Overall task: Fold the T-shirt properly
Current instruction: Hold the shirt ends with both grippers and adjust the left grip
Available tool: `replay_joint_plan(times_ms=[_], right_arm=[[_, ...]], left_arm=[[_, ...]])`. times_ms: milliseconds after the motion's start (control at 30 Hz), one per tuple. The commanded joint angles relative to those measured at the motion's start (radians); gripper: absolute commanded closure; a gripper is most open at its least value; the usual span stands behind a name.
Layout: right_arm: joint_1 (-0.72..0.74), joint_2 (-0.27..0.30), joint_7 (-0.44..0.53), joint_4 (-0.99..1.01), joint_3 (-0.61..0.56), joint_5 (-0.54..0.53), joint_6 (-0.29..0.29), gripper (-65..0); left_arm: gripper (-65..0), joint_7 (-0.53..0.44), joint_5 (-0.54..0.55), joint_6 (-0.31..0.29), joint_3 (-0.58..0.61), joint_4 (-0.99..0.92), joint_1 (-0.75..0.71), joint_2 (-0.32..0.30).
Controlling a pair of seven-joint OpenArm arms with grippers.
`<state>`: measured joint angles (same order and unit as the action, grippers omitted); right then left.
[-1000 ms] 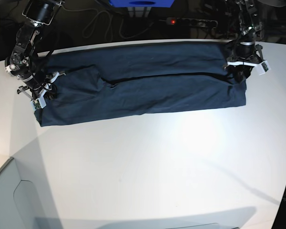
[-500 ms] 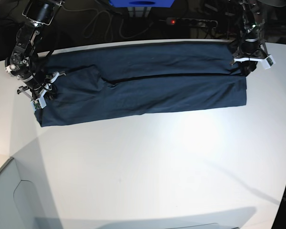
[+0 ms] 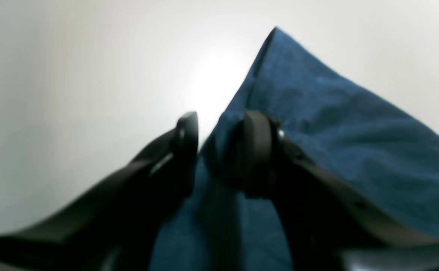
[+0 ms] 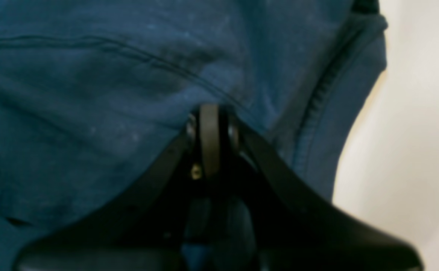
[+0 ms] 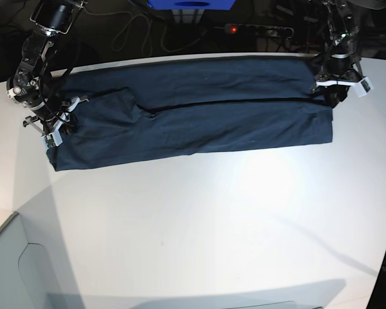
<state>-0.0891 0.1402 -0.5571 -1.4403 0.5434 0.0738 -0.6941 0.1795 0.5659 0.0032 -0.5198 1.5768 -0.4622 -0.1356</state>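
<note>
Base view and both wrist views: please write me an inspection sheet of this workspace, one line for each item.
Surface: white table, bare in front of the shirt.
Job's things: T-shirt, dark navy, lying as a long band across the far part of the table, with a lengthwise fold line.
Clutter: nothing seen on the table.
Grippers: left gripper has its jaws apart, with the cloth edge between them; right gripper is shut at the shirt's other end, and whether it pinches cloth cannot be told.
Cables: loose cable and power strip with a red light, behind the table.
Surroundings: blue box at the back; dark background.
</note>
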Motion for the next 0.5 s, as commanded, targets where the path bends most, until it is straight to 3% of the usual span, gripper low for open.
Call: replay_joint_plan(times_ms=[0,100,300,467], right_arm=[[0.004,0.009,-0.004,-0.009,0.002,0.001,-0.004,-0.5],[0.005,0.009,-0.004,-0.009,0.002,0.001,-0.004,-0.5],[0.007,0.009,-0.004,-0.009,0.002,0.001,-0.004,-0.5],[0.009,0.009,-0.004,-0.009,0.002,0.001,-0.004,-0.5]], left_arm=[[-19.4,-0.022,0.004,-0.002,-0.004,0.015,0.001,-0.011],[-20.5,-0.021,0.003,-0.002,-0.004,0.006,0.004,-0.011],[-41.4,-0.021,0.001,-0.004,0.022,0.006,0.003,-0.017],[-40.0,-0.021,-0.005,-0.004,0.037,0.004,0.004,-0.020]])
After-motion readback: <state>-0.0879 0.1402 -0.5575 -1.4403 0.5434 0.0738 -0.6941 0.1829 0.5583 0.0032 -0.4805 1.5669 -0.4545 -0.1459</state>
